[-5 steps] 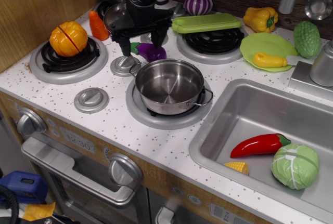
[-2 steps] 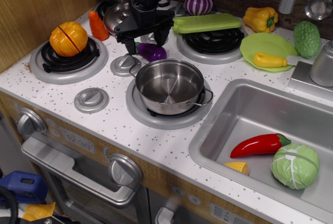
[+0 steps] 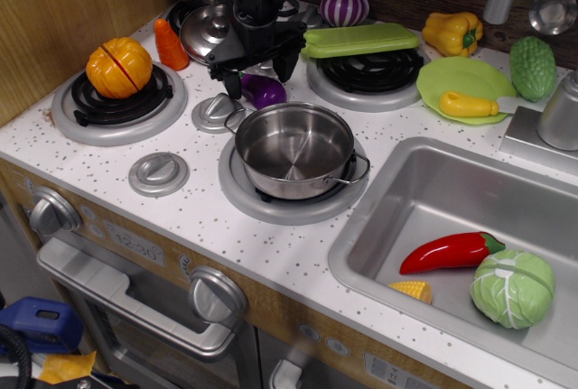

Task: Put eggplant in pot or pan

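Plastic is my guess for the eggplant (image 3: 263,90): small, glossy, dark purple, probably light, stiff and hollow, so it should lift easily but its smooth curved skin may slip out of a loose pinch. It lies on its side on the white speckled tabletop (image 3: 181,217), between the far burners and just beyond the far rim of the pot (image 3: 293,149), near it though whether they touch I cannot tell. Its thick middle looks the best place to grip, fingers across the short width; the stem end is partly hidden by the arm.

Going left to right: the cut orange fruit (image 3: 119,66) sits on the left burner, an orange carrot (image 3: 168,44) stands behind it, then the steel lid (image 3: 209,30) lies far back. The black hand (image 3: 257,66) hangs just above the eggplant, its fingers spread wide and holding nothing, 1 finger to each side.

The pot stands open and empty on the near burner, its low wall the only edge to clear, so the carry is short and toward the near side. To the right, the green lid (image 3: 359,39) on the far burner crowds that side; a small silver knob (image 3: 217,111) lies just left of the eggplant. Farther right are the green plate (image 3: 462,78) and the sink (image 3: 433,199), well apart from the path.
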